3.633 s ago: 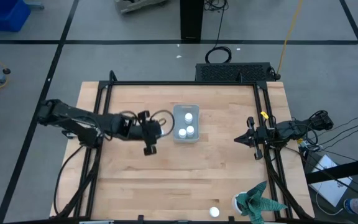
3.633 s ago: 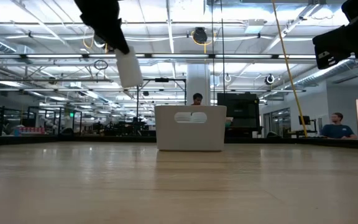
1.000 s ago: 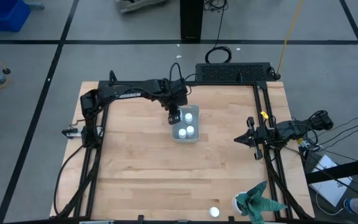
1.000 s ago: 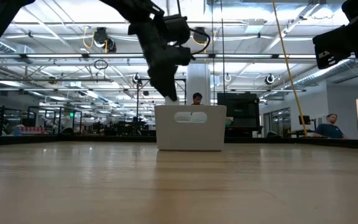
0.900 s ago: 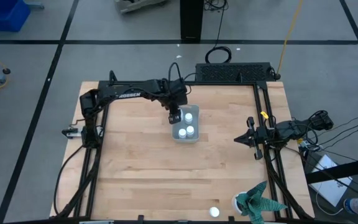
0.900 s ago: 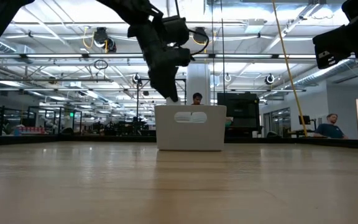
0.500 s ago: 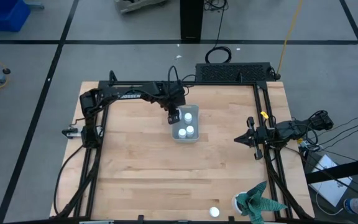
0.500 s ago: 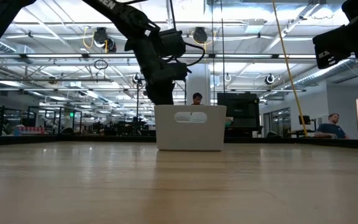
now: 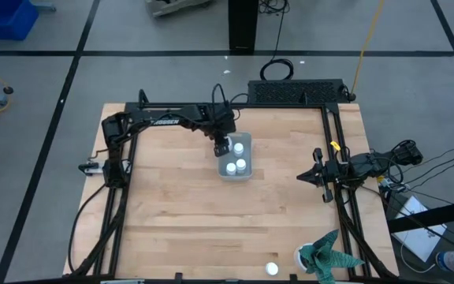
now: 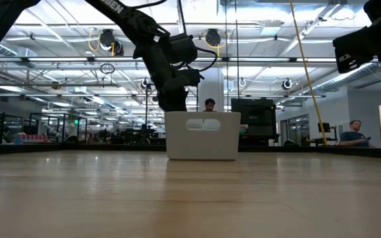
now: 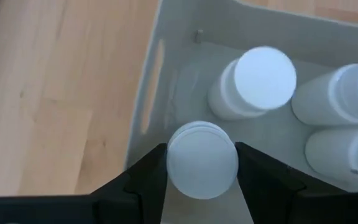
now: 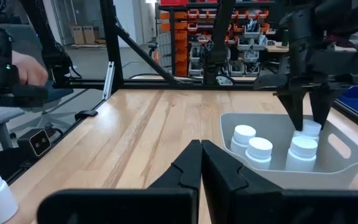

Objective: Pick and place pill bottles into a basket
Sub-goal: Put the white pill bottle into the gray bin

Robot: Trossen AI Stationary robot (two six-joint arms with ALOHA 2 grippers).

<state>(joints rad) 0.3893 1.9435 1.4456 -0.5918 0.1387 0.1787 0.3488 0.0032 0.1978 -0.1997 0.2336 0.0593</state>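
The pale basket point(image 9: 248, 176) stands on the wooden table toward its far edge, with three white pill bottles point(image 9: 240, 164) upright in it. My left gripper point(image 9: 224, 147) reaches down into the basket's far left corner, part open, with a fourth pill bottle point(image 11: 202, 160) between its fingers. Another pill bottle point(image 9: 271, 268) stands alone by the table's near edge. My right gripper point(image 9: 302, 177) waits at the right side, shut, with nothing in it. In the low view the basket's wall point(image 10: 202, 135) hides my left fingertips. My left gripper has the pill bottle's round cap point(image 11: 202, 186) pinched between its two fingers point(image 11: 148, 180), one on each side. The fingers come from above, slanting down into the basket. The bottle is upright beside the basket's wall point(image 11: 166, 68); its base is hidden under the cap.
A green spiky plant-like thing point(image 9: 325, 256) sits at the near right corner beside the lone bottle. A black mesh pad point(image 9: 295, 91) lies beyond the far edge. Black frame rails point(image 9: 124, 181) run along both table sides. People show in the room behind the table.
My left gripper has sunk with the pill bottle into the basket's far left corner. In the low view the bottle showed just above the rim; now it and the fingertips are hidden behind the wall.
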